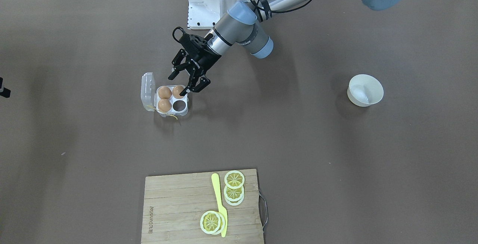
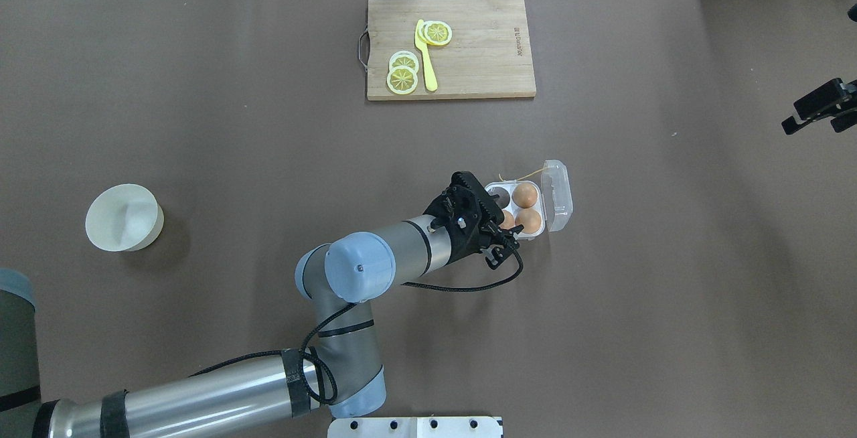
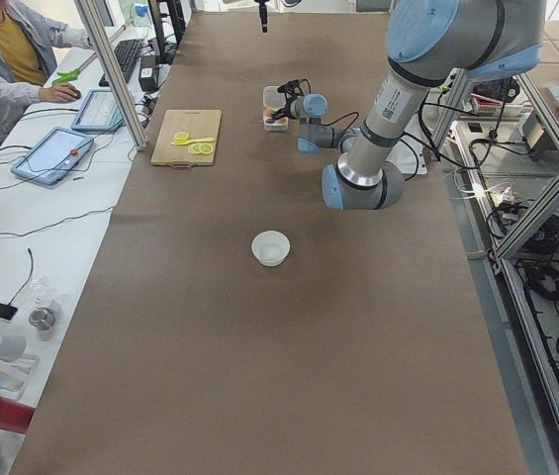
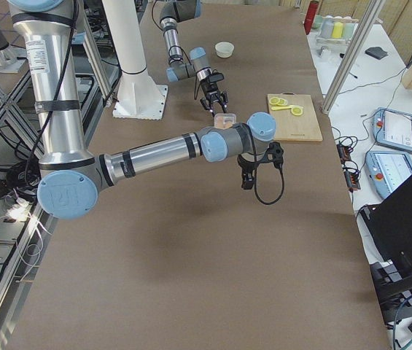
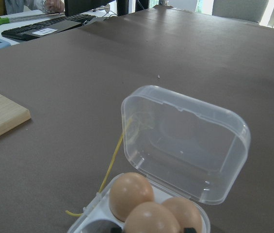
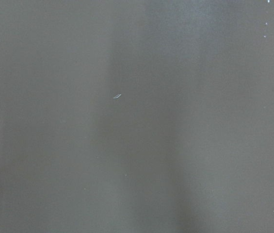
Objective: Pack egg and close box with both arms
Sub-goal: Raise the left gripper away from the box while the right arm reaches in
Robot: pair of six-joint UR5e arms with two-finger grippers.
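The clear egg carton (image 1: pixel 185 112) sits mid-table with its lid (image 1: pixel 148 89) open. It holds three brown eggs (image 1: pixel 164 92); one cell (image 1: pixel 180 105) is empty. My left gripper (image 1: pixel 177 85) is open, its fingers apart just over the egg (image 1: pixel 178 91) in the cell nearest the robot, and I see nothing held. The left wrist view shows the eggs (image 5: pixel 132 194), the raised lid (image 5: pixel 185 141) and the yellow string (image 5: pixel 112 160). My right gripper (image 2: pixel 813 116) hangs far off over the table, well in from its right edge, looks open and empty; its wrist view shows bare table only.
A white bowl (image 1: pixel 365 90) stands on the left arm's side. A wooden cutting board (image 1: pixel 175 206) with lemon slices (image 1: pixel 234 179) and a yellow knife (image 1: pixel 219 203) lies at the far edge. Operators' desks run along that far side.
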